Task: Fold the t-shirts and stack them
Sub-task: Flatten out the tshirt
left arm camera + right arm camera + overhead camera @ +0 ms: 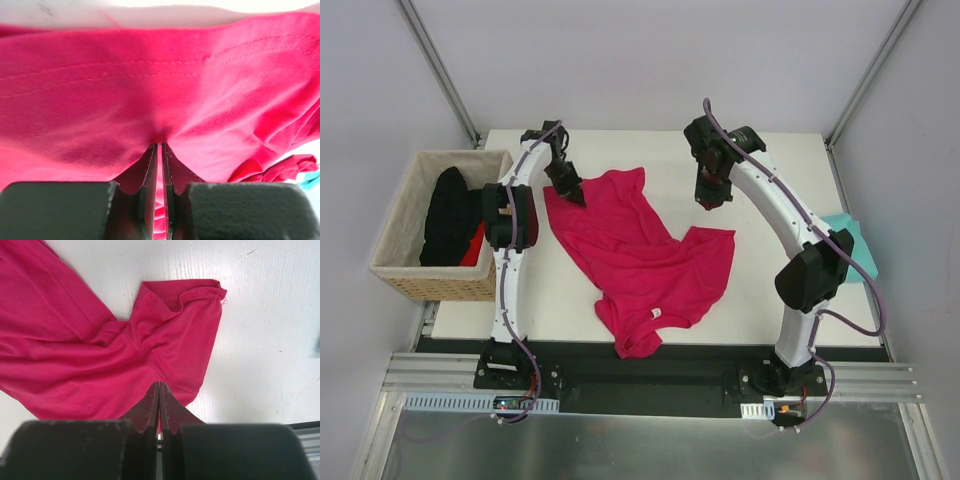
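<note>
Clamping pink shirt (640,250) hem with left claw (577,197) at 10 o'clock. Hovering with right claw (710,203) together, empty, 1 o'clock.

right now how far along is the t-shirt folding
Nothing looks done: the crimson-pink t-shirt lies unfolded on the table. In hand: the left gripper pinches its far-left hem; the right gripper is shut, apparently holding nothing. Left: fold it and stack it with the teal t-shirt at the table's right edge.

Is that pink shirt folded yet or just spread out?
Spread out, not folded: the pink t-shirt lies rumpled and open across the table, with no tidy folds.
</note>
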### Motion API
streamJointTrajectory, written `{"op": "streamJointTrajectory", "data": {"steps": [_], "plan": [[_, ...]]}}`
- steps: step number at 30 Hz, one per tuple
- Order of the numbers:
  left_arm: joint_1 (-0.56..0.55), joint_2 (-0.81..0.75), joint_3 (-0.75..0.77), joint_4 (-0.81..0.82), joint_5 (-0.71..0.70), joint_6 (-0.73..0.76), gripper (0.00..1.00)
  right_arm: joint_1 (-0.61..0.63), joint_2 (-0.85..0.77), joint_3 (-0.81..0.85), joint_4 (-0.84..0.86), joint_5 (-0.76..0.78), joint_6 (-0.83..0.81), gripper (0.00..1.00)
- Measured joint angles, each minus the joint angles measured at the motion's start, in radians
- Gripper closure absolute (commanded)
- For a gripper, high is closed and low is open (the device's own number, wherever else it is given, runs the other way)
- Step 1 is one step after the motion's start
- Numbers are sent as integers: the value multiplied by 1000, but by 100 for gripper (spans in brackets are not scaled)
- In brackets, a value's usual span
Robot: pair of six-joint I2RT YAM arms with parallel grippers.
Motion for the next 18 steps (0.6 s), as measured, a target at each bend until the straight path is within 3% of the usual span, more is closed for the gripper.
{"op": "streamJointTrajectory", "data": {"steps": [12,18], "plan": [[79,-19,0,95,3,-53,94,9,51,27,-16,-5,-1,98],[78,-79,-29,115,30,-52,94,43,48,-109,6,-28,8,99]]}}
